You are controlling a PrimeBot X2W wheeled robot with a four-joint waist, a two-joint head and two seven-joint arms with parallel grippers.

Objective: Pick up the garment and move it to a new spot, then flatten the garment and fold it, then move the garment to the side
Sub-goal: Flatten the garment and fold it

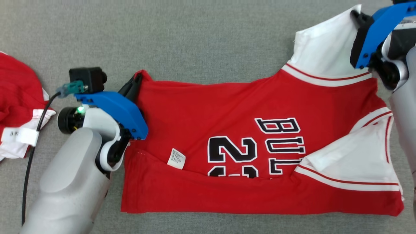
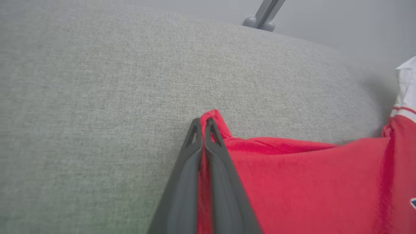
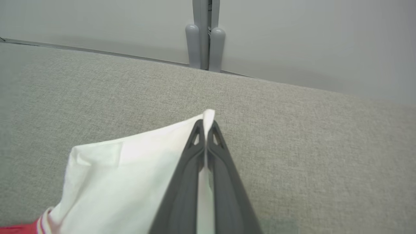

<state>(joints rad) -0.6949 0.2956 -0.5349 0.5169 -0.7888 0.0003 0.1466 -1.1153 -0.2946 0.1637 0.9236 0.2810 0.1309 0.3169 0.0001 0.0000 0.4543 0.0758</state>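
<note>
The shirt [image 1: 227, 107] is red and lies spread on the grey table [image 1: 195, 39], from the middle of the head view out toward 3 o'clock. A red flap at 6 o'clock covers the bottom of the black numbers [image 1: 232, 149]. The left gripper [image 1: 136, 81] is pinched tight on the shirt's red corner at 10 o'clock. The right gripper [image 1: 356, 15] is pinched tight on the tip of the white sleeve [image 1: 325, 52] at 2 o'clock. More red clothes [image 1: 16, 91] sit at 9 o'clock, well apart.
</note>
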